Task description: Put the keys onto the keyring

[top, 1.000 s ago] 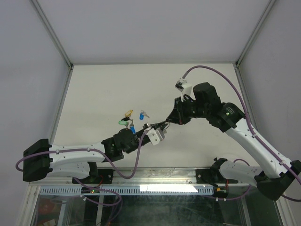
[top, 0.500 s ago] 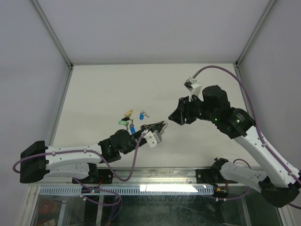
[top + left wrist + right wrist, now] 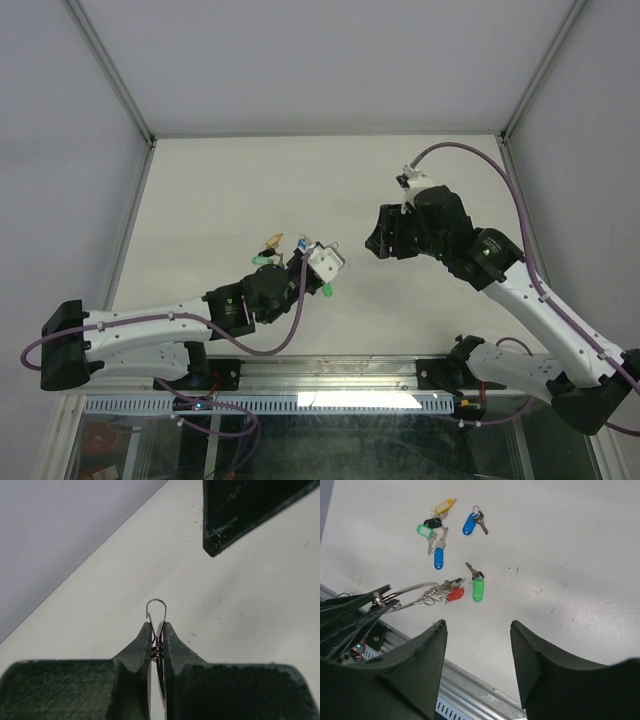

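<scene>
Clamping the keyring (image 3: 156,599), the left gripper (image 3: 158,628) hovers near loose keys (image 3: 438,557).

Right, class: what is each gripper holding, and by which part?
The left gripper pinches the keyring by its thin wire, at the end away from the keys bunched on it. The right gripper is open and holds nothing.

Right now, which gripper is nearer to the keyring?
Left. The left gripper is shut on the keyring; the right gripper is open and apart from it, off to the right.
</scene>
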